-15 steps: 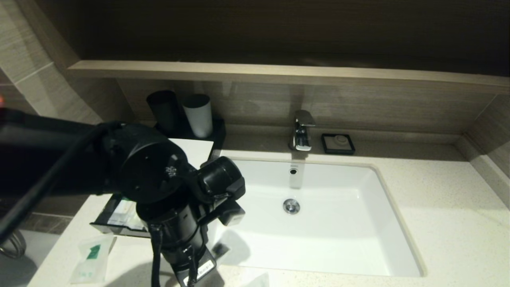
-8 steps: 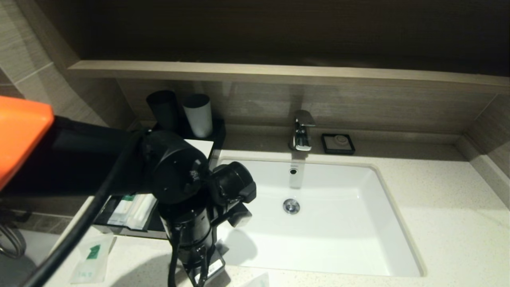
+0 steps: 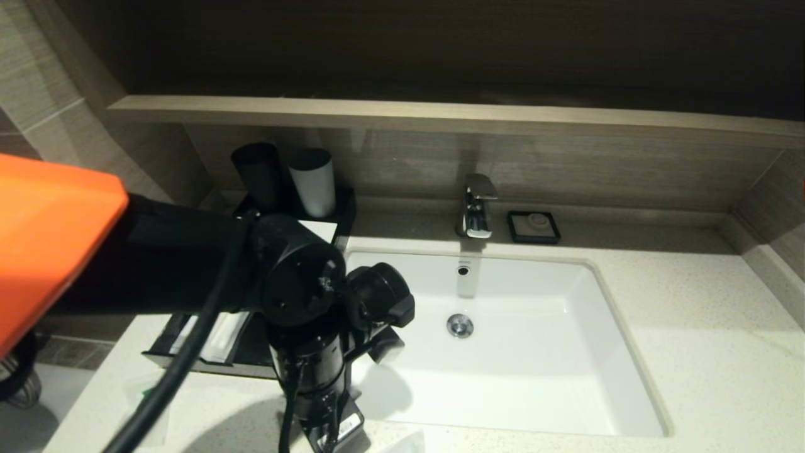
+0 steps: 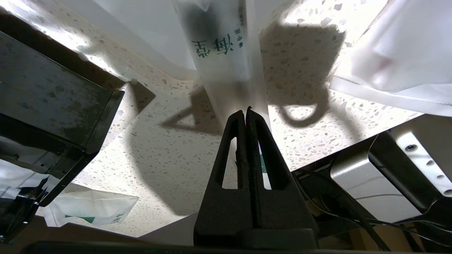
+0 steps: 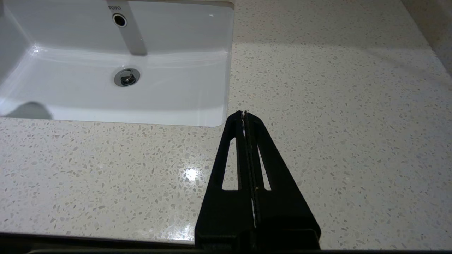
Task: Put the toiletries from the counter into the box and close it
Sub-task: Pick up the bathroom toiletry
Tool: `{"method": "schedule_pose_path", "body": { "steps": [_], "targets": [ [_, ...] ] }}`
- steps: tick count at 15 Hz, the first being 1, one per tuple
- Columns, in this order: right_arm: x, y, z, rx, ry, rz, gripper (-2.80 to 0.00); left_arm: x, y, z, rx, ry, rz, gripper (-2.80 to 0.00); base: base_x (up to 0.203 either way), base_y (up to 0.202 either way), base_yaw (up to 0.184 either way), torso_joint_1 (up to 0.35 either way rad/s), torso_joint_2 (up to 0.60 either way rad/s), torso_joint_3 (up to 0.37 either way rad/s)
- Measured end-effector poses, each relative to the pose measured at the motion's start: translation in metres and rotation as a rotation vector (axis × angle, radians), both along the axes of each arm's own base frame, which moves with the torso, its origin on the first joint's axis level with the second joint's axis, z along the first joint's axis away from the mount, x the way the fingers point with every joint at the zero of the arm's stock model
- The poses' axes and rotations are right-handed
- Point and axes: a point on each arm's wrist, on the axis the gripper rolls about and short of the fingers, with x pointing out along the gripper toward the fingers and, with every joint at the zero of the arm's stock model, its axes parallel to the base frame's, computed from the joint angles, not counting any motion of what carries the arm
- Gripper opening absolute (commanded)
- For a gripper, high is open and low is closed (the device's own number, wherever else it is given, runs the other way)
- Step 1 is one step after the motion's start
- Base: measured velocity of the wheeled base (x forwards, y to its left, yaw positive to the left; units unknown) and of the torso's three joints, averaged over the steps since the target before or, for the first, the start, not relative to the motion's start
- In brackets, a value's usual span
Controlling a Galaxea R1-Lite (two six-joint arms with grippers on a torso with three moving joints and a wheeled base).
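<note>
Left pincer (image 4: 246, 114), nearest the lens: my two fingers are pressed flat together, and a long slim translucent sleeve (image 4: 226, 67) with green print runs straight out from their tips. The sleeve's near end appears to lie beneath them, not yet gripped (the spot itself is hidden by the fingers, so this is a judgement). Its long axis continues the line of my fingers, pointing away from the wrist.

To one side of the pincer in the left wrist view lies the black corner of the drawer (image 4: 70, 116), open, with a white sachet (image 4: 88, 211) bearing green marks on the speckled tabletop (image 4: 169, 169) just beside it. A further white packet (image 4: 392, 63) lies on the opposite side.

In the head view my left arm hangs over the tabletop's front edge, with the box (image 3: 207, 340) behind it to the robot's left, its drawer pulled out and holding pale packets. The coming move therefore turns on opening my fingers over the sleeve and gripping it, before carrying it sideways and back to that drawer, long axis laid along it; the left arm is plainly the nearer.

Right pincer (image 5: 244, 114): closed on nothing, parked above bare tabletop beside the basin (image 5: 116, 70).
</note>
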Motion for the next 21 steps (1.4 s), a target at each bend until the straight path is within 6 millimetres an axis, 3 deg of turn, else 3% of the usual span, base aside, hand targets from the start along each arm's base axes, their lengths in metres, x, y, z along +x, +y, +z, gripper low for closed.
{"method": "schedule_pose_path", "body": {
  "steps": [4, 5, 21],
  "targets": [
    [0.0, 0.0, 0.0, 0.0, 0.0, 0.0, -2.8, 0.001, -0.0011, -0.0001, 0.001, -0.004, 0.004, -2.8, 0.0, 0.0, 0.0, 0.0, 0.0, 0.0],
    [0.0, 0.0, 0.0, 0.0, 0.0, 0.0, -2.8, 0.0011, -0.0012, -0.0002, 0.008, -0.01, 0.004, 0.0, 0.0, 0.0, 0.0, 0.0, 0.0, 0.0],
    [0.0, 0.0, 0.0, 0.0, 0.0, 0.0, -2.8, 0.0024, -0.0009, -0.0096, 0.066, -0.003, 0.031, 0.0, 0.0, 0.0, 0.0, 0.0, 0.0, 0.0]
  ]
}}
